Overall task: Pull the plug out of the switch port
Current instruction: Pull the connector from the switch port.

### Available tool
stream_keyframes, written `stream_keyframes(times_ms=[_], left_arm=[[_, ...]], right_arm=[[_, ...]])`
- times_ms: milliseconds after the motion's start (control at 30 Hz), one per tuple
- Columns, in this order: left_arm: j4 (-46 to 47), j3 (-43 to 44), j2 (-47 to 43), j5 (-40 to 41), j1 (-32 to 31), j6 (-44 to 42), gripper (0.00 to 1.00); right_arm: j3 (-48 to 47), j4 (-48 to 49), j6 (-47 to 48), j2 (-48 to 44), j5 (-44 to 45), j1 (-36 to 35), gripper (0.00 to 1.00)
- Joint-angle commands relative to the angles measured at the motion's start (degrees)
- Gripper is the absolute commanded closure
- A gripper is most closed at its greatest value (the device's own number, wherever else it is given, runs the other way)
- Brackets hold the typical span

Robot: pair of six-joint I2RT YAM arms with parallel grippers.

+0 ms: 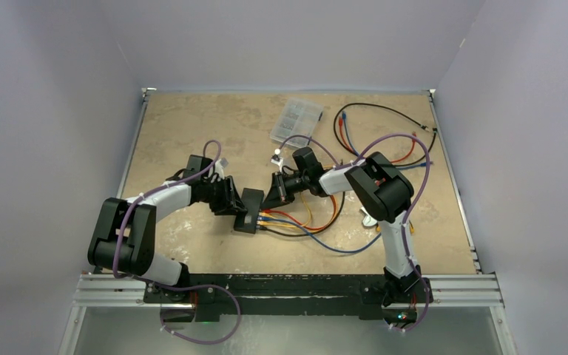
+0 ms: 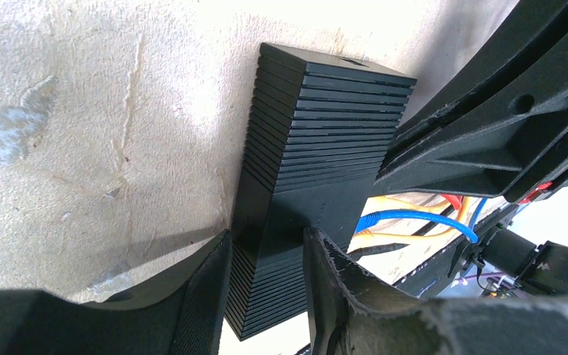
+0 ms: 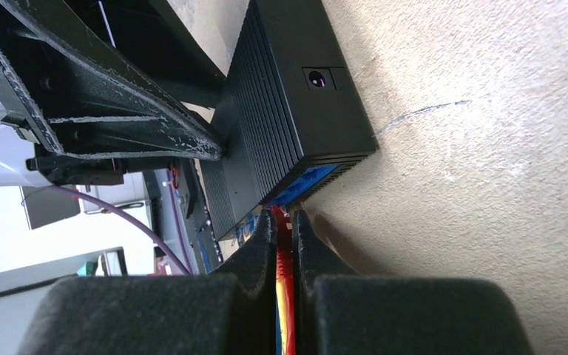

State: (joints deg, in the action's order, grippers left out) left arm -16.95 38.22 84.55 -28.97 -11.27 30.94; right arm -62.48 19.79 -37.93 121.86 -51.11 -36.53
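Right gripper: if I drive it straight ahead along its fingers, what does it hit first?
The switch. The right gripper, shut on the red cable, points straight at the switch's socket side, just ahead of it; how much gap there is cannot be judged from this view.

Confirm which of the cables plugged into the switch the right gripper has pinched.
The red cable, clamped in the right gripper right at the switch. The blue plug beside it lies outside the jaws.
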Motion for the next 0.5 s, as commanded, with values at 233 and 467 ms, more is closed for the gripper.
stream_keyframes(times_ms=[233,467], left_arm=[[-1.04,0.95,1.04,3.92,0.54,0.2,0.67],[-1.24,1.07,2.18,5.34,0.54,0.17,0.73]], right_arm=[[0.02,-2.3,2.26,-0.74,2.87,-0.28,1.0],[0.73,-3.99,3.58,-1.82,2.86,-0.21,1.0]])
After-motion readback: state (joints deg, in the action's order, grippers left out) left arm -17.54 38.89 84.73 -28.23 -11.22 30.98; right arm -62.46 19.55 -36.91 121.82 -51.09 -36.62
